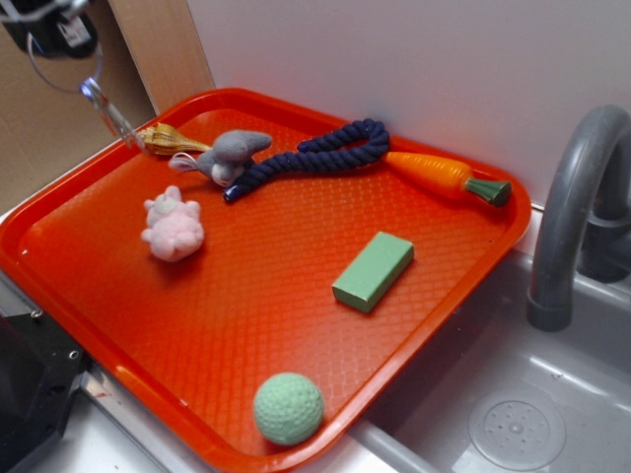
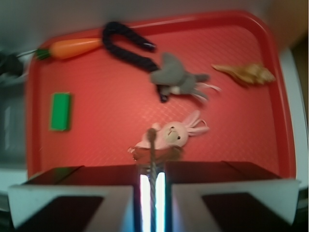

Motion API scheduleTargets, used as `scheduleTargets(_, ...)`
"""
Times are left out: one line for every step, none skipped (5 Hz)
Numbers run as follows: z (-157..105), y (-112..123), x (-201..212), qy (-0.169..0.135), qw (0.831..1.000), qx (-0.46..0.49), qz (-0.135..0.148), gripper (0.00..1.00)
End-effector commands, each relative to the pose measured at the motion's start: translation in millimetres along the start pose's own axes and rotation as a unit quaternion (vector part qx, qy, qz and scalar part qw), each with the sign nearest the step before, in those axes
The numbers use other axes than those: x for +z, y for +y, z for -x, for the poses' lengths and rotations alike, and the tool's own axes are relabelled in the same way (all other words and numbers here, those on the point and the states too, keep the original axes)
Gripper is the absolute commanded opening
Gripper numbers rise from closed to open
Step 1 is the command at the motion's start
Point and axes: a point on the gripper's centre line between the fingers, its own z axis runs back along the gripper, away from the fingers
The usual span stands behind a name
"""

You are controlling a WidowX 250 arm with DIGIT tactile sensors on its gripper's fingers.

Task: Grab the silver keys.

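Note:
My gripper is raised above the tray's far left corner, only partly in the exterior view. It is shut on the silver keys: the thin wire ring loops down from it and the flat keys dangle over the tray rim. In the wrist view my gripper has its jaws nearly together, with the ring wire of the keys pinched between them and the blurred keys hanging below, in front of the pink plush toy.
On the orange tray lie a tan seashell, a grey plush, the pink plush, a blue rope, a carrot, a green block and a green ball. A sink and grey faucet are at the right.

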Motion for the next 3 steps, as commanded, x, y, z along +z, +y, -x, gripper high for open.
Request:
scheduleTargets(-8,15,45,-0.014,0.999,-0.036,0.003,0.0)
scheduleTargets(-8,10,41,-0.021,0.999,-0.027,-0.007,0.0)
scheduleTargets(-3,4,35,-0.024,0.999,-0.028,-0.028,0.0)
